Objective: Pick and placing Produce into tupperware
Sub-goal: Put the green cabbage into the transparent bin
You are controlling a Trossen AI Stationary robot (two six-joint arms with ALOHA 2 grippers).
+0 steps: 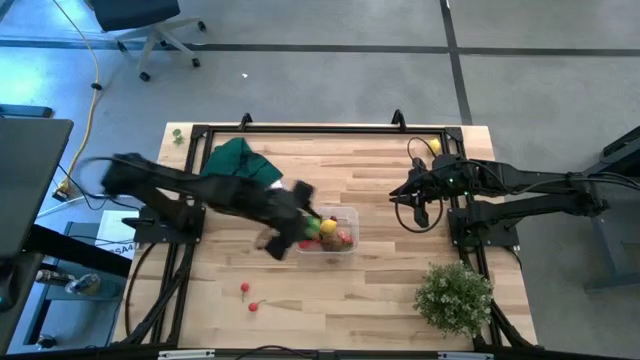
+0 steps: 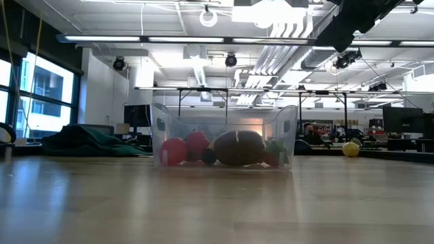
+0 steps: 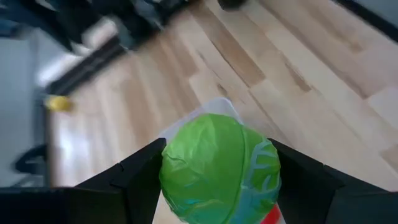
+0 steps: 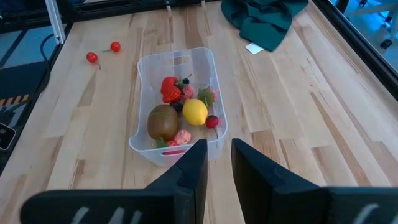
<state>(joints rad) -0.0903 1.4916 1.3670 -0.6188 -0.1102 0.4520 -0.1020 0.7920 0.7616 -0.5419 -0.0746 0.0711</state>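
The clear tupperware (image 1: pixel 345 243) stands mid-table and holds several produce pieces, among them a brown one (image 4: pixel 162 122), a yellow one (image 4: pixel 194 112) and red ones (image 4: pixel 170 89). My left gripper (image 1: pixel 303 230) reaches in from the table's left and is shut on a round green leafy piece (image 3: pixel 217 168), over the tub's left end. A corner of the tub (image 3: pixel 217 106) shows behind the piece. My right gripper (image 4: pixel 217 162) waits at the table's right side, pointing toward the tub, with a narrow gap between its fingers and nothing in it. My left gripper pinches the green piece between its two fingers (image 3: pixel 134 180), one on each side of the ball (image 3: pixel 169 168). The fingers slant down from the table's left. The piece is lifted clear of the table and fills the gap between the fingers.
Two red cherries (image 1: pixel 245 290) lie on the table near the front left. A dark green cloth (image 1: pixel 240 160) lies at the far left, a yellow piece (image 1: pixel 435 147) at the far right, and a leafy plant (image 1: pixel 455 295) at the near right.
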